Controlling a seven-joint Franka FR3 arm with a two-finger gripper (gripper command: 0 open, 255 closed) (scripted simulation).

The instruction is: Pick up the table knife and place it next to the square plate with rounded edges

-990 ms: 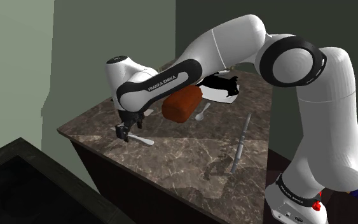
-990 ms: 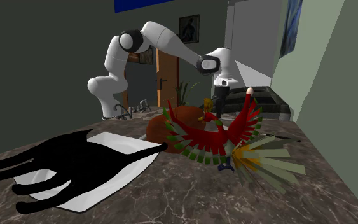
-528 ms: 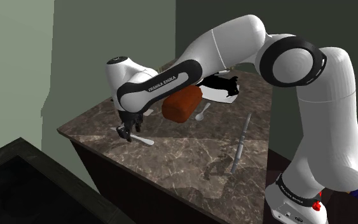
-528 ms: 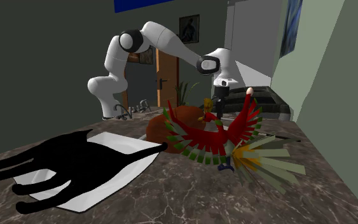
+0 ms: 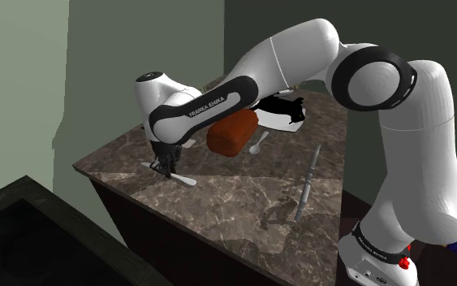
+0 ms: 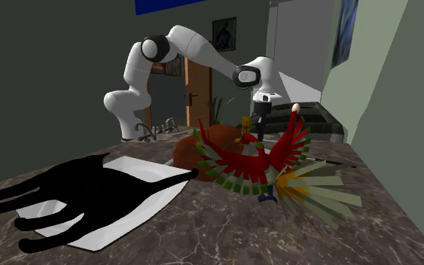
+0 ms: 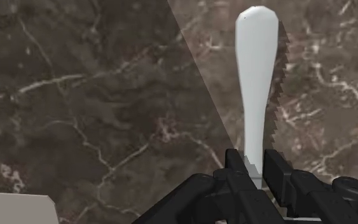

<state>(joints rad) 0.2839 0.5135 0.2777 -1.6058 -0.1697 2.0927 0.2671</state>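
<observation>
The black gripper [image 7: 252, 160] is low over the dark marble tabletop [image 5: 234, 199], near the far-left corner in the shoulder view. Its two fingers [image 7: 232, 167] are drawn in close, clasping the narrow end of the white table knife [image 7: 255, 83] between them. The knife lies flat on the marble, and its broad rounded end points away from the hand.

In the shoulder view the knife [image 5: 183, 179] is between the gripper's fingers. The square white plate [image 5: 282, 124] sits well apart at the far-right side, behind a reddish-brown loaf [image 5: 230, 132]. A long grey utensil [image 5: 308, 183] lies nearer the stand.
</observation>
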